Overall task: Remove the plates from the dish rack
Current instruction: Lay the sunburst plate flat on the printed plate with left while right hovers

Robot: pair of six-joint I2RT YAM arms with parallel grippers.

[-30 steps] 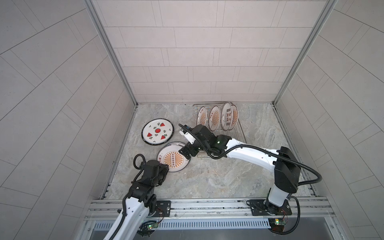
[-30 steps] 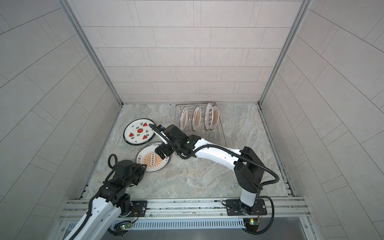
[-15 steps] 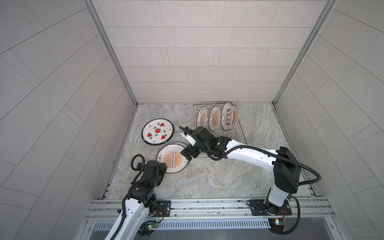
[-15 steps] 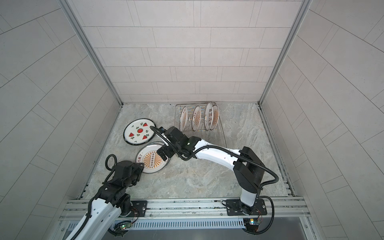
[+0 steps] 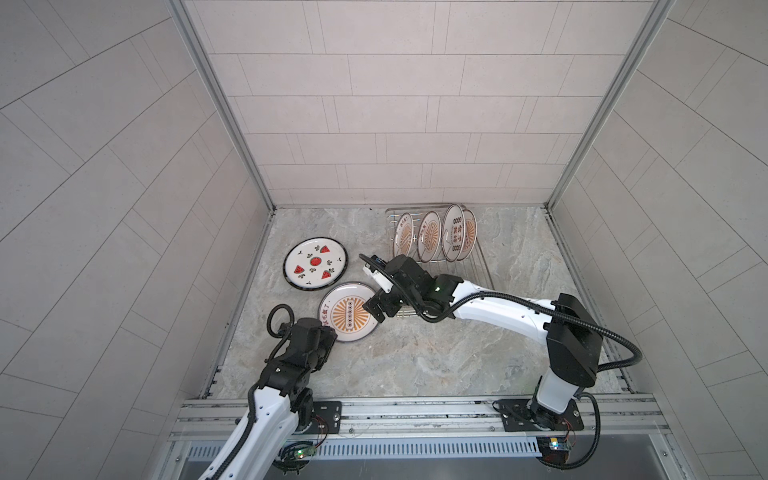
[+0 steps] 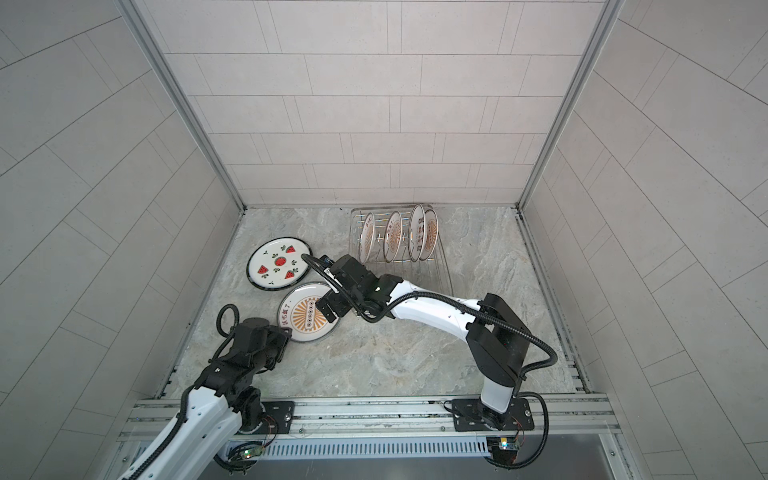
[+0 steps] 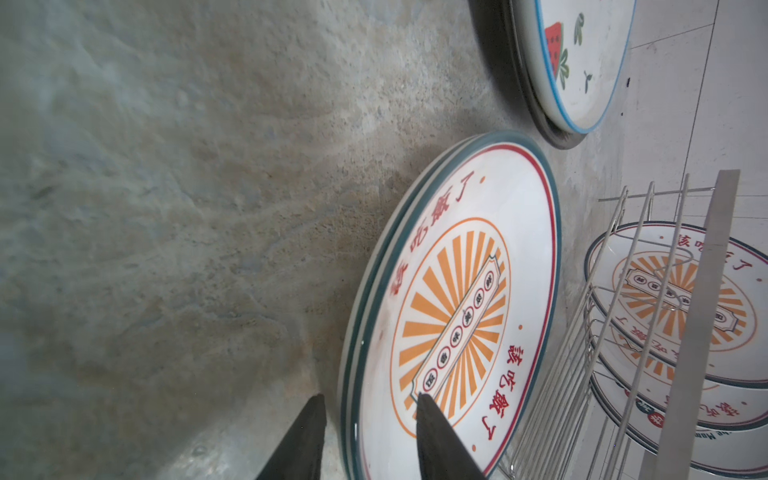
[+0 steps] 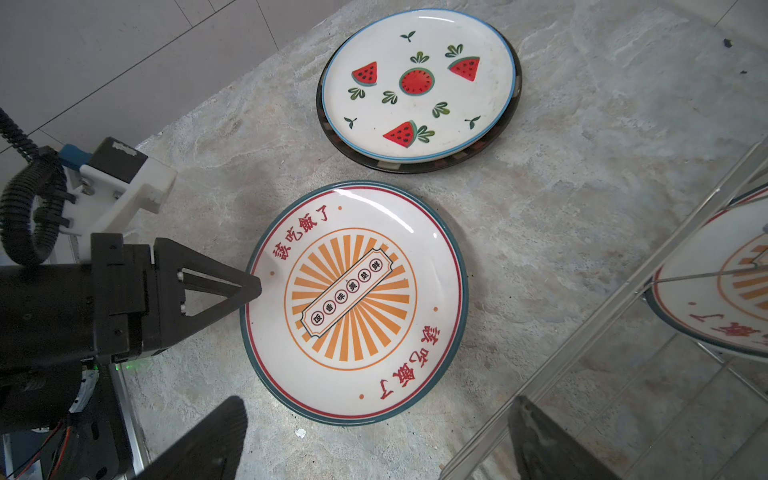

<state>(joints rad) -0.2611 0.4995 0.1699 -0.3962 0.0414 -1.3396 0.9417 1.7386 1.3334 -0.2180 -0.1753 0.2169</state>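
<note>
A sunburst plate (image 5: 348, 313) (image 6: 305, 316) lies flat on the table on top of a second like it; both rims show in the left wrist view (image 7: 457, 299). My left gripper (image 7: 370, 399) (image 5: 326, 332) is open, its jaws astride the near rim with a gap showing, one finger (image 8: 249, 286) over the plate's face. My right gripper (image 8: 374, 415) (image 5: 376, 309) hangs wide open and holds nothing, above the plate's (image 8: 353, 299) other edge. The dish rack (image 5: 478, 266) (image 6: 441, 266) holds several upright plates (image 5: 430, 235).
A watermelon plate (image 5: 315, 268) (image 8: 417, 81) rests on a dark plate at the left, close to the sunburst stack. The rack's wire side (image 8: 602, 316) (image 7: 648, 257) stands right beside the right gripper. Tiled walls close in the left, back and right.
Both arms have shifted only slightly. The top sunburst plate has shifted slightly, now squarely on the one beneath; the other plates lie where they were.
</note>
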